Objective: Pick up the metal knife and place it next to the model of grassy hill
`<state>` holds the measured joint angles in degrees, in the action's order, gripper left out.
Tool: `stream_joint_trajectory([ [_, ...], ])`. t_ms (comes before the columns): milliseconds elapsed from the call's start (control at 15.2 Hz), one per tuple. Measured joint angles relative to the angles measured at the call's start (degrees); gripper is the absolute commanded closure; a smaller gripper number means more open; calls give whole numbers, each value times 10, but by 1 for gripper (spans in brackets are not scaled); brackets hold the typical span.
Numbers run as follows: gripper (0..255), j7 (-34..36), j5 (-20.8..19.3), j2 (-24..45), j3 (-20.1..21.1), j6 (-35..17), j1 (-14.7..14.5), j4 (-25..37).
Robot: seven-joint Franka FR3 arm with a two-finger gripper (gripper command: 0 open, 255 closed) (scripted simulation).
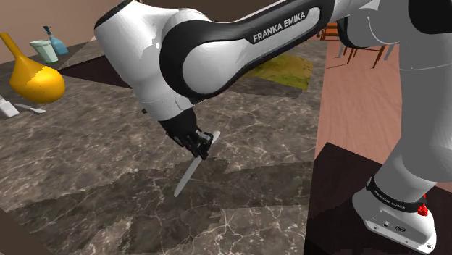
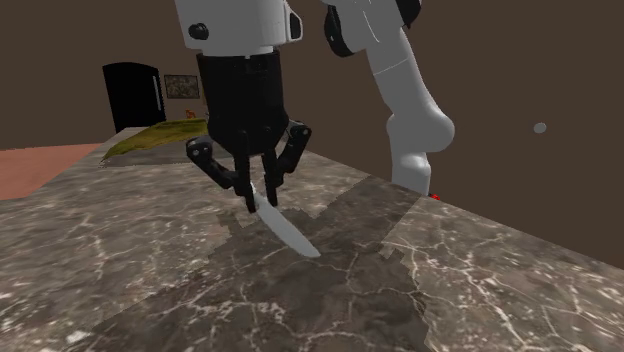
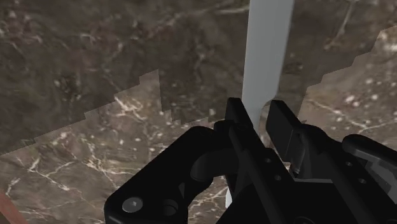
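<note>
While its two black fingers [image 3: 236, 121] stand nearly together, the claw [image 2: 262, 200] clamps a pale grey knife [image 2: 290, 235] between them, gripping it partway along its length. Below the claw the blade slants down to the dark marble counter [image 1: 109, 159], and whether the tip touches the stone cannot be told. A short end of the knife sticks out on the claw's other side. The white arm [image 1: 217, 43] arches over the counter, and its wrist points the claw almost straight down. The green grassy hill model [image 1: 286, 71] lies well apart from the claw, beyond it near the counter's far edge.
</note>
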<state>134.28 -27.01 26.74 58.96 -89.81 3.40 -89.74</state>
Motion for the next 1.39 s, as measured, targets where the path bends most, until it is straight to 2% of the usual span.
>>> stream_joint_trajectory([
  [858,255,-21,9,-9,4,94,-21,96],
  [1386,255,-27,0,2,-2,162,-56,179],
])
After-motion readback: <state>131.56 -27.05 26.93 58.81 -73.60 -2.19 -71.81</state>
